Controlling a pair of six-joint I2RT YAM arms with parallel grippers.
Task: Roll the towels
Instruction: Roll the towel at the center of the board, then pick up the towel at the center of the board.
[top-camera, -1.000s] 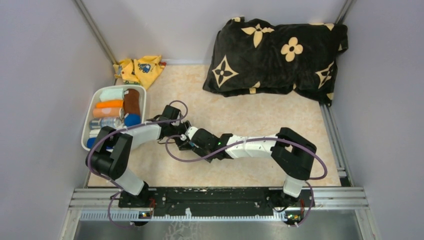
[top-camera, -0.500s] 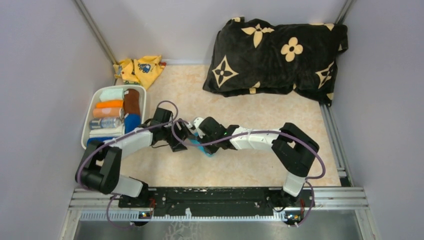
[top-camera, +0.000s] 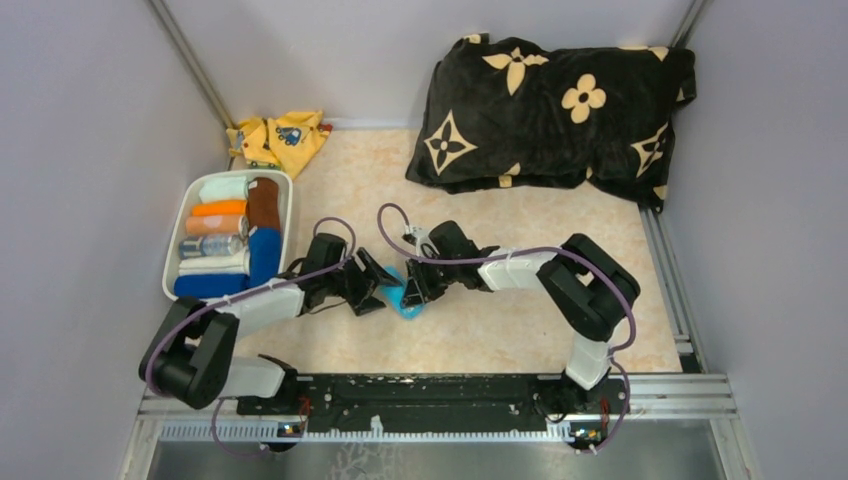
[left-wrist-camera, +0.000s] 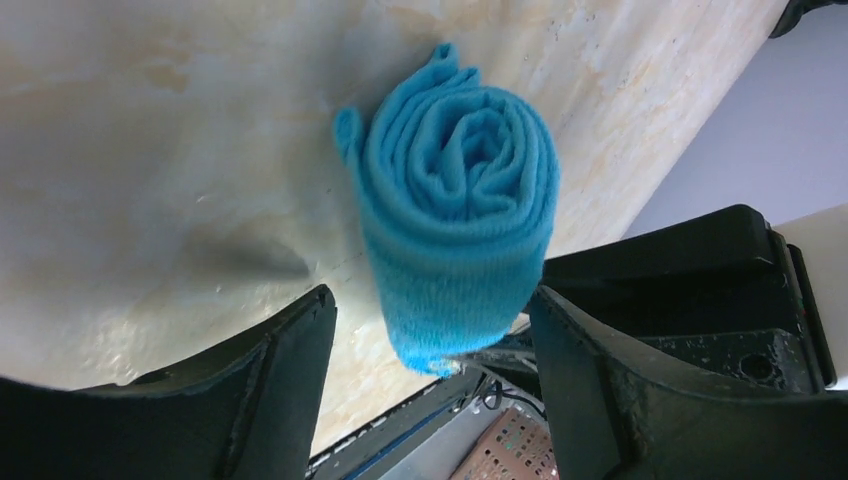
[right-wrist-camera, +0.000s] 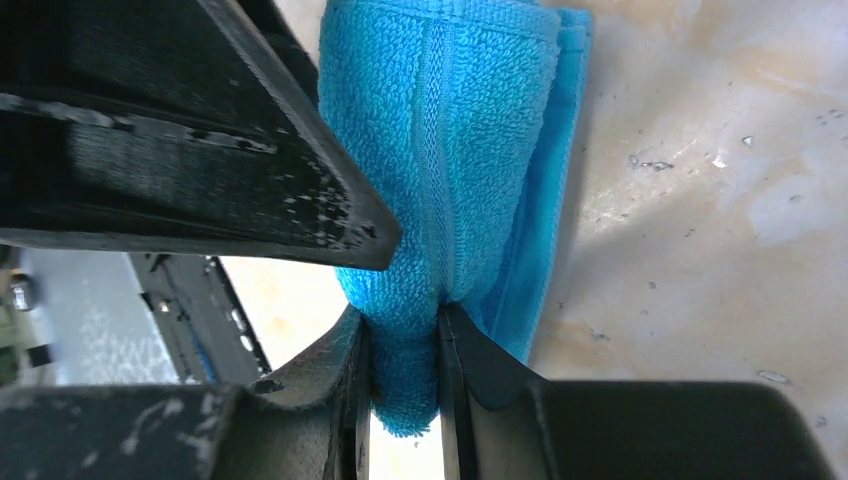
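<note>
The light cyan towel (top-camera: 404, 299) lies on the bench (top-camera: 500, 335), a little left of the middle, between the two end effectors. It is rolled. In the left wrist view the light cyan towel (left-wrist-camera: 455, 215) shows the spiral of its end, with one loose corner standing out at the upper left.

The right end effector (top-camera: 414, 288) is closed on this towel. In the right wrist view its two fingers pinch the lower end of the roll (right-wrist-camera: 440, 130) tightly, and the right end effector (right-wrist-camera: 402, 345) presses the cloth thin between them.

The left end effector (top-camera: 370, 287) is open wide. In its own view the jaws stand one on each side of the roll, and the left end effector (left-wrist-camera: 430, 312) grips nothing. The right-hand finger is just beside the cloth, but we cannot tell if it touches.

The brown towel (top-camera: 263, 203) and the dark blue towel (top-camera: 265, 252) lie rolled in the white bin (top-camera: 290, 190) at the left side of the bench, beside other rolled cloths. The yellow cloth (top-camera: 280, 138) lies in the far left corner, and the black cushion (top-camera: 550, 105) is at the far right.
</note>
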